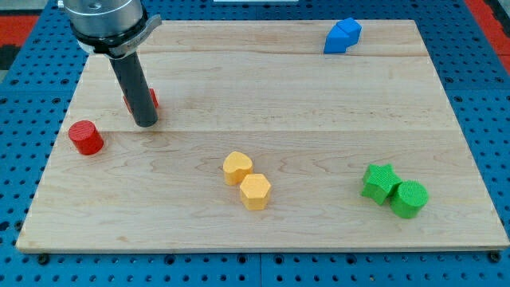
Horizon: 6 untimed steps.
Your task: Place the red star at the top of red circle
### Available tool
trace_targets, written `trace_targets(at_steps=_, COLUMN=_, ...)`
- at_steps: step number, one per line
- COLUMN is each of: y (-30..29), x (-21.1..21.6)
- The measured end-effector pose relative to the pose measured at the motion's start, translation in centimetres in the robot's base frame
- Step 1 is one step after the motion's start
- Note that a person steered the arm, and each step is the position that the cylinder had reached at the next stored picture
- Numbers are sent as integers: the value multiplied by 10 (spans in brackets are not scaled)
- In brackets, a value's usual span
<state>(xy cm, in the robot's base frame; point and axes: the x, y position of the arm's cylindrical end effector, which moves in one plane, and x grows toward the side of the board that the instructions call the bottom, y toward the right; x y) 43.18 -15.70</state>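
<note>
Nearest the camera runs the front edge of the wooden board (263, 243), the biggest thing here, pale planks resting on a blue perforated table (486, 96) that shows on all sides.

Next in size is my own arm: a grey metal collar at the view's top left, with the dark rod dropping from it to my tip (146, 123), which sits on the board in its left part. I have no jaws at all, only this rod, so nothing is clamped or held.

Then the blocks. Two blue blocks (343, 36), a triangle and a cube, lie touching near the board's top edge, right of centre. A green star (379, 182) and a green cylinder (409, 198) touch each other at the lower right. Two yellow blocks touch near the bottom centre: a lobed yellow block (237, 167) and a yellow hexagon (256, 191) just below and right of it.

The red circle (85, 137) stands near the left edge, below and left of my tip, apart from it. The red star (151, 99) is mostly hidden behind my rod, just above my tip; only slivers of red show, and I cannot tell whether I touch it.
</note>
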Motion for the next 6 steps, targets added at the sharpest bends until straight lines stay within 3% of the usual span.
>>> trace_targets(at_steps=1, y=10, x=16)
trace_targets(at_steps=2, y=40, x=3)
trace_targets(at_steps=5, y=-27, x=-36)
trace_targets(at_steps=6, y=-28, x=-75)
